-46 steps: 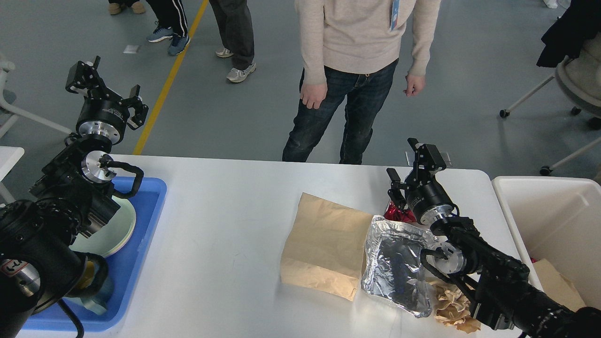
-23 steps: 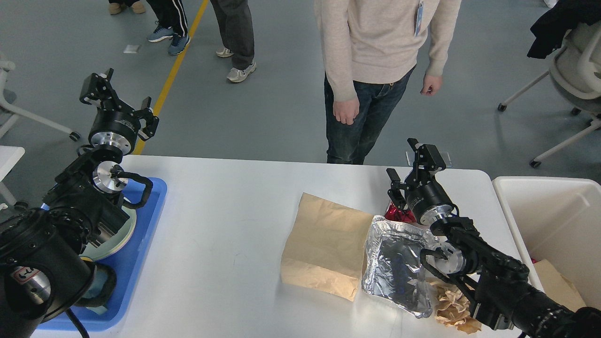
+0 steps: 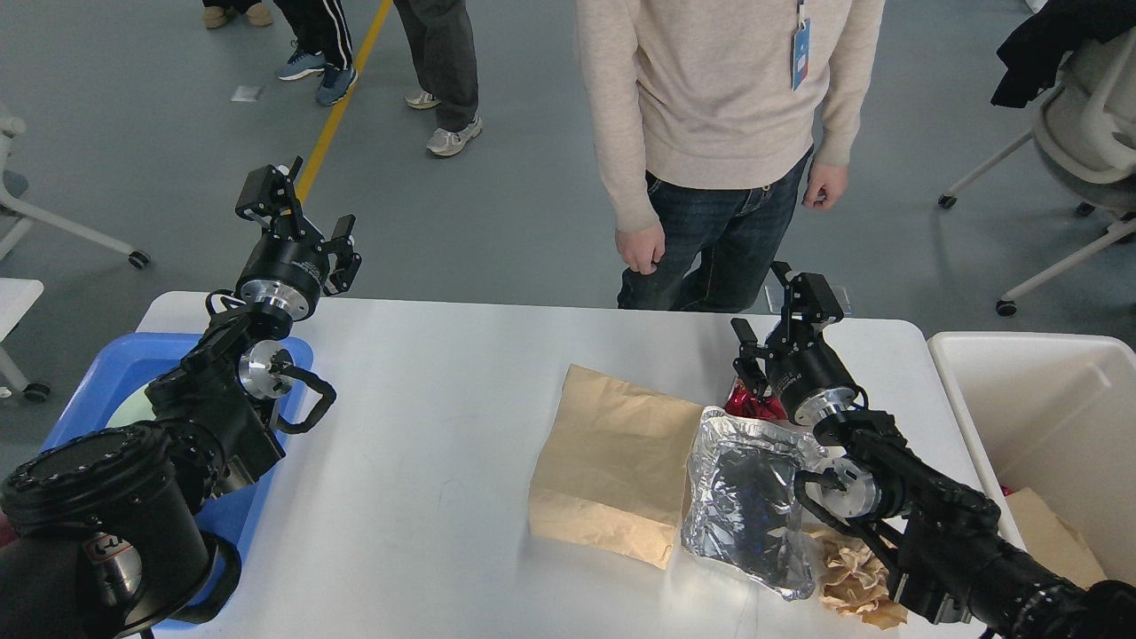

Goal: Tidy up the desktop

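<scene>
The white desktop (image 3: 426, 426) spans the view. On it lie a flat brown paper bag (image 3: 608, 461), a silver foil bag (image 3: 750, 506), a red crumpled wrapper (image 3: 750, 406) and a crumpled brown paper (image 3: 856, 577). My left gripper (image 3: 297, 213) is open and empty, raised over the table's far left edge. My right gripper (image 3: 781, 306) is open and empty, raised above the red wrapper near the far right edge.
A blue plastic tray (image 3: 98, 390) holding a pale plate sits at the left, mostly behind my left arm. A white plastic bin (image 3: 1038, 399) with brown paper inside stands at the right. A person in a beige sweater (image 3: 719, 89) stands at the far edge.
My left arm has swung right, toward the table's middle, its gripper still open. The person has stepped a little to the right. My right arm has not moved.
</scene>
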Available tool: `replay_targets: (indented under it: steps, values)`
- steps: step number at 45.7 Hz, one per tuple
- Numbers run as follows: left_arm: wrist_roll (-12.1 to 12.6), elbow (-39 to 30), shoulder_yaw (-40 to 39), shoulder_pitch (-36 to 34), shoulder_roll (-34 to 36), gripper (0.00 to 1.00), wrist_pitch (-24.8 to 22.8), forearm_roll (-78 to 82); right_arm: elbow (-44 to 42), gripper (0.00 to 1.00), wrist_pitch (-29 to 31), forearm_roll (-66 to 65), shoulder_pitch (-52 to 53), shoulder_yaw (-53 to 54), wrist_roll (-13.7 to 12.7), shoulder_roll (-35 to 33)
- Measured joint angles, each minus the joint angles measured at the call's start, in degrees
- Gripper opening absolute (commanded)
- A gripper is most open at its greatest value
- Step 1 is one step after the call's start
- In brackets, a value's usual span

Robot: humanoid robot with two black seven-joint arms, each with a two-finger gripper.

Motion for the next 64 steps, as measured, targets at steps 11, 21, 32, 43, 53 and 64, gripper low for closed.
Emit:
replay_targets:
  steps: [11, 21, 32, 43, 53, 64]
  values:
    - [-1.0, 0.0, -0.7, 2.7, -1.0, 0.97, -0.6, -0.2, 0.0, 1.0, 0.0, 0.0, 0.0, 0.0, 0.0, 0.0]
    - [-2.5, -0.1, -0.9, 4.1, -1.3, 0.97, -1.6, -0.4, 0.0, 1.0, 0.0, 0.0, 0.0, 0.0, 0.0, 0.0]
    - [-9.1, -0.1, -0.6, 4.3, -1.6, 0.97, -1.9, -0.4, 0.0, 1.0, 0.0, 0.0, 0.1, 0.0, 0.0, 0.0]
    - [-16.2, -0.4, -0.3, 5.7, -2.0, 0.97, -2.0, -0.3, 0.0, 1.0, 0.0, 0.0, 0.1, 0.0, 0.0, 0.0]
    - [-17.5, -0.5, -0.5, 6.4, -2.3, 0.97, -2.0, -0.3, 0.0, 1.0, 0.0, 0.0, 0.1, 0.0, 0.0, 0.0]
    - [-17.5, -0.5, -0.5, 6.4, -2.3, 0.97, -2.0, -0.3, 0.0, 1.0, 0.0, 0.0, 0.1, 0.0, 0.0, 0.0]
